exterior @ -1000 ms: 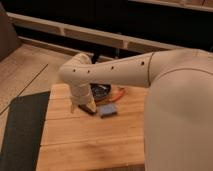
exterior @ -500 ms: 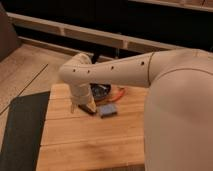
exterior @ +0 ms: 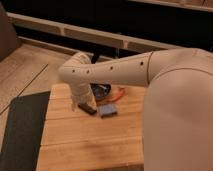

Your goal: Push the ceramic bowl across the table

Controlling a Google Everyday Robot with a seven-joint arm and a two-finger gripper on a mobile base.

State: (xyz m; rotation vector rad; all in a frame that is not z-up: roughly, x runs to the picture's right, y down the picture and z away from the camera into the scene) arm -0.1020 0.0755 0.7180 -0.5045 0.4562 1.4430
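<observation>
Well, ceramic bowl (exterior: 102,90) looks rigid, glossy, chippable; should slide on desk (exterior: 85,142). Push low on wall. The gripper (exterior: 78,102) is beside it, opening can't tell.

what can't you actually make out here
Camera view:
- bowl: left part hidden behind the arm.
- gripper: down at the table's far end, beside the bowl; its tip in view below the arm.
- table: right side covered by the robot's body, near edge cut off by the frame.

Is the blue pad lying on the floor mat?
No, the blue pad lies on the table, next to the black bar by the gripper.
</observation>
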